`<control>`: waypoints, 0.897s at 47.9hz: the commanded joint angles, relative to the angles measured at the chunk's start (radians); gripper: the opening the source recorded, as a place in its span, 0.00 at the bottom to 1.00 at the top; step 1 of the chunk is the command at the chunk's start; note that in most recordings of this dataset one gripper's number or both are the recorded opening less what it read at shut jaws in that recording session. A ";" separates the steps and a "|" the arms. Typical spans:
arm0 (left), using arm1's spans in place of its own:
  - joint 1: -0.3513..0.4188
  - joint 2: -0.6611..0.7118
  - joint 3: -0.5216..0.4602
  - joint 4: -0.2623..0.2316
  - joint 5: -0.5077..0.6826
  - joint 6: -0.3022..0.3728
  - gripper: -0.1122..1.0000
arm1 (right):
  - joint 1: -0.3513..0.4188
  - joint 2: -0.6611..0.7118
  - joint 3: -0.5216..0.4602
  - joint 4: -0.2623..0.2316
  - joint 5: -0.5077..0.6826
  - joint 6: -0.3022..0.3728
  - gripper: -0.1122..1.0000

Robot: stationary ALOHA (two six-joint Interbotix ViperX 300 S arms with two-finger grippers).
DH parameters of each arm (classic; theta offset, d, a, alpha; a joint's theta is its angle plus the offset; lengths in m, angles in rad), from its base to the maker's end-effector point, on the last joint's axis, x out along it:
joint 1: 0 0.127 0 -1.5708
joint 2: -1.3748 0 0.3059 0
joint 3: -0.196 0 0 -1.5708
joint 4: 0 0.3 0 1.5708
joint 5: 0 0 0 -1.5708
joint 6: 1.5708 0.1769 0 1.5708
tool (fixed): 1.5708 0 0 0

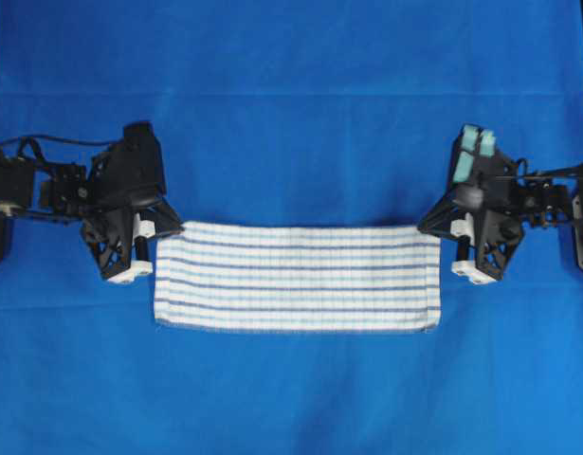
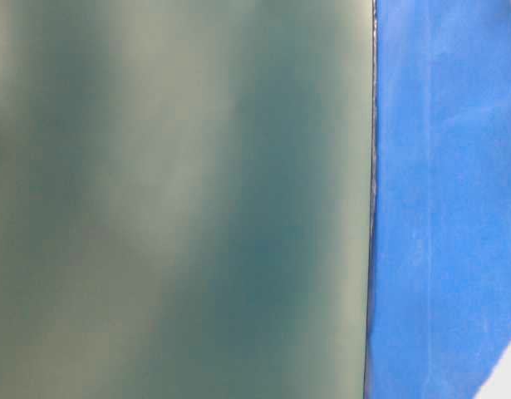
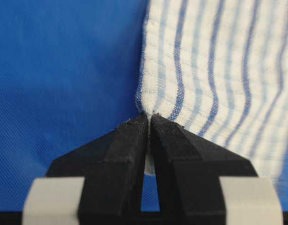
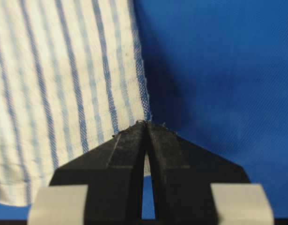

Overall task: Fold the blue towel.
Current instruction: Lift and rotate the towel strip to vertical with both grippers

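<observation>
The blue towel (image 1: 297,277), white with thin dark and pale blue stripes, lies as a long folded rectangle on the blue table covering (image 1: 291,114). My left gripper (image 1: 174,227) is shut on its far left corner. My right gripper (image 1: 429,227) is shut on its far right corner. In the left wrist view the black jaws pinch the bunched cloth corner, with the towel (image 3: 214,70) running up and to the right from my left gripper (image 3: 149,116). In the right wrist view the towel (image 4: 64,79) spreads to the left of my right gripper (image 4: 146,123), whose tips clamp its hem.
Blue covering (image 2: 446,199) fills the whole tabletop around the towel. A blurred grey-green surface (image 2: 180,199) blocks most of the table-level view. Black arm bodies (image 1: 45,190) stand at the left and right edges.
</observation>
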 commanded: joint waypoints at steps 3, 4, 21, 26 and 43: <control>-0.002 -0.115 -0.044 0.002 0.075 -0.006 0.11 | -0.002 -0.121 -0.060 -0.011 0.106 0.000 0.12; -0.003 -0.132 -0.044 0.002 0.083 -0.006 0.11 | -0.002 -0.150 -0.071 -0.011 0.132 0.000 0.12; -0.035 -0.341 -0.043 0.002 0.153 -0.006 0.11 | -0.002 -0.376 -0.114 -0.043 0.279 0.002 0.12; -0.034 -0.354 -0.040 0.002 0.153 -0.006 0.11 | -0.003 -0.383 -0.114 -0.061 0.279 0.006 0.12; -0.094 -0.267 -0.080 0.002 0.069 -0.008 0.11 | -0.175 -0.279 -0.132 -0.114 0.216 0.014 0.12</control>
